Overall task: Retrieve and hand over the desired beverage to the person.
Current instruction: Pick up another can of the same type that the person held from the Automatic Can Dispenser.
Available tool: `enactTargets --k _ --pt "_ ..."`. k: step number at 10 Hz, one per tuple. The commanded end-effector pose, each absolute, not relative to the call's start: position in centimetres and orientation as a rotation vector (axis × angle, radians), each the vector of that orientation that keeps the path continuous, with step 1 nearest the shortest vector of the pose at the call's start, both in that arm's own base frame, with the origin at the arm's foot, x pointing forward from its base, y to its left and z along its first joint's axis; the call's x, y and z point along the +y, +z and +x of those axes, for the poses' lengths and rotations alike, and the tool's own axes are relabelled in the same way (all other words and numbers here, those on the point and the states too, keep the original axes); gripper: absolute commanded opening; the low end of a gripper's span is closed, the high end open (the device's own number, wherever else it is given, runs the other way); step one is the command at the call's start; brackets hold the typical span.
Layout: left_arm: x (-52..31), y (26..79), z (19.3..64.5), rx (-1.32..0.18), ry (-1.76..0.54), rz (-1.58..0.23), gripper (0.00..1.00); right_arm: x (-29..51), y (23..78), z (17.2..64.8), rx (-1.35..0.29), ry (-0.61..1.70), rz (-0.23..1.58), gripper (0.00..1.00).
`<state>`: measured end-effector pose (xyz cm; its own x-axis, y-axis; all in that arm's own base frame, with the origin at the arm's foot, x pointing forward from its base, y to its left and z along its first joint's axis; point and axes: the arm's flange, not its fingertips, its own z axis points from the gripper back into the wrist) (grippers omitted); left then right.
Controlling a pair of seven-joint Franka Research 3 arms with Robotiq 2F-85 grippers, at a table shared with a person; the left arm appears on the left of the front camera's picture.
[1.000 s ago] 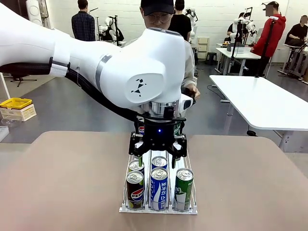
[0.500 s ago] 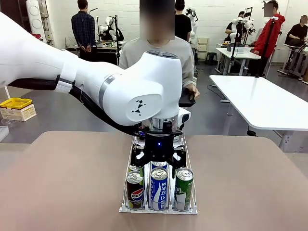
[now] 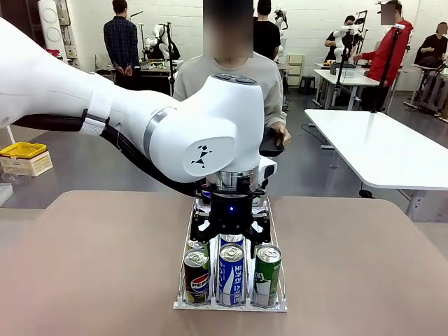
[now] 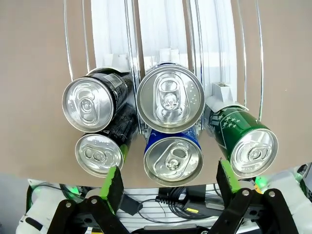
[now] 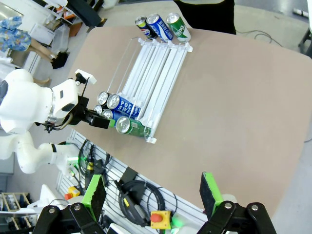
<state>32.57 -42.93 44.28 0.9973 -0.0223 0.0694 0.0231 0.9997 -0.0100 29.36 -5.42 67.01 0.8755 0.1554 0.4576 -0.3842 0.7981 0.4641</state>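
A white wire rack [image 3: 278, 305] holds drink cans in three lanes. At its near end stand a black Pepsi can [image 3: 197, 276], a blue can [image 3: 231, 274] and a green can [image 3: 267, 274], with a second black and a second blue can right behind. My left gripper [image 3: 229, 241] points down over the middle lane, open. Its green pads [image 4: 114, 181] stand either side of the blue cans [image 4: 173, 161] without touching. The person [image 3: 269, 80] in a grey sweatshirt stands at the far side. My right gripper [image 5: 152, 192] hangs open and empty, high above the table.
Three more cans [image 5: 161, 24] lie at the rack's far end. The brown table [image 3: 91, 266] is bare either side of the rack. A white table [image 3: 385, 147] stands at the right and a yellow bin [image 3: 23, 150] at the left. Other people are farther back.
My left gripper has come down closer to the cans over the last second and then held still. The person has straightened up.
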Motion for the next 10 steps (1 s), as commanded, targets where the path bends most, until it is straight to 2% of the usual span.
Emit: enactTargets --k 1,10 --pt "-42.9 44.3 32.6 -0.069 -0.022 -0.011 1.0 -5.3 67.0 29.4 -0.415 0.301 0.596 1.0" --pt "-42.4 42.9 34.3 -0.052 -0.032 -0.049 1.0 -5.3 67.0 29.4 -0.415 0.301 0.596 1.0"
